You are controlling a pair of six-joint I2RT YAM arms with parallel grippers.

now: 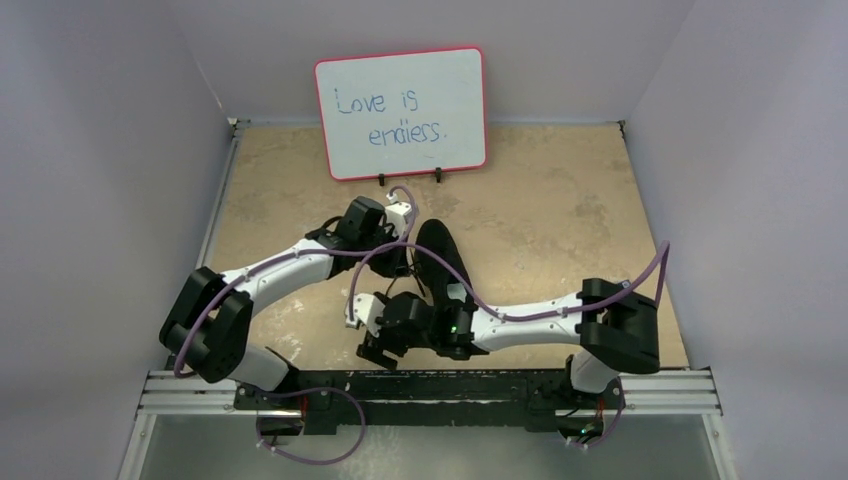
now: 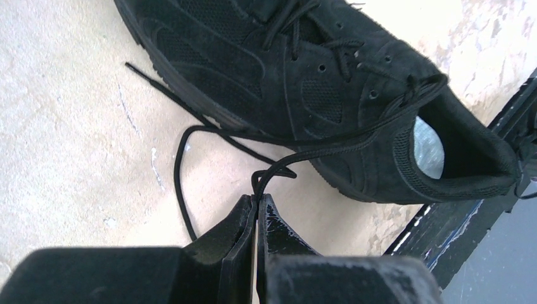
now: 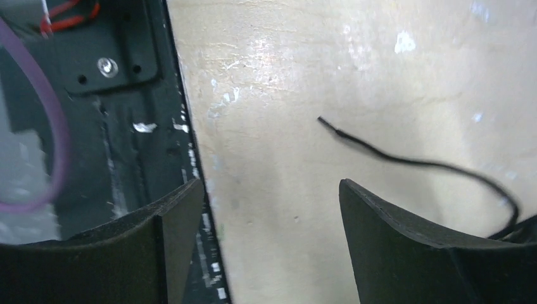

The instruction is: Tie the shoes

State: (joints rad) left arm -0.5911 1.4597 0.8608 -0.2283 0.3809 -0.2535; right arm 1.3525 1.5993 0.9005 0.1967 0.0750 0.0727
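The left pincer (image 2: 256, 206) is seen clamped shut on a loop of lace (image 2: 175, 177), just beside the shoe (image 2: 304, 82). The shoe is laid on the bench (image 2: 76, 126) between the arms, its long axis running near to far, heel nearest. The right pincer (image 3: 272, 209) is spread wide and empty. The free lace end (image 3: 380, 152) is found just ahead of its gap, so this arm is judged nearer.

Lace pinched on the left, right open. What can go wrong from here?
1. The left jaws pinch the lace at their very tips; a pull may slip it out.
2. That lace runs straight to the shoe, heel near the table edge; pulling could drag it.
3. A loose lace end lies beyond the open right jaws; closing now would miss.
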